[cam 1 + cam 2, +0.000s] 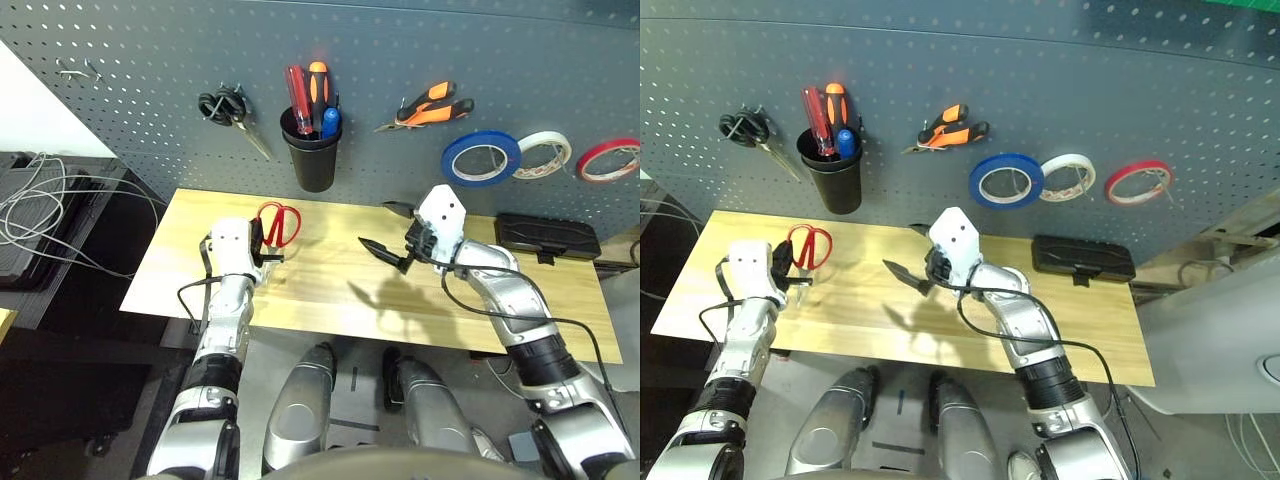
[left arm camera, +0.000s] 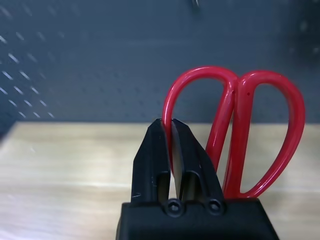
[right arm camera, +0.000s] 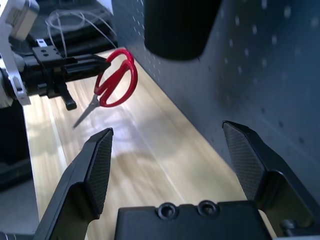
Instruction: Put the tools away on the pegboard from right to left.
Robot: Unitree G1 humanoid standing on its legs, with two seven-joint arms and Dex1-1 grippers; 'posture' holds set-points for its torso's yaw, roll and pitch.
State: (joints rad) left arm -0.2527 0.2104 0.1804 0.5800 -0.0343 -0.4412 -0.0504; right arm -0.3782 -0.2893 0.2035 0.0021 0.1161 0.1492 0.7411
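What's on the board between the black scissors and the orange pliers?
A black cup holding screwdrivers hangs between the black scissors and orange pliers, seen in both eye views.

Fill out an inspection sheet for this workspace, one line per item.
Surface: wooden table, mostly bare.
Job's things: red scissors held off the table by one handle loop; orange pliers and blue tape ring hang on the pegboard; blue screwdriver stands in the black cup.
Clutter: black case at the table's right end; white tape roll, red tape roll, black scissors on the board; two bigger screwdrivers in the cup.
Grippers: left tool shut on a scissors loop; right tool open, holding nothing.
Cables: white cables at left; black cable along the right arm.
Surroundings: grey floor below, black equipment left of the table.
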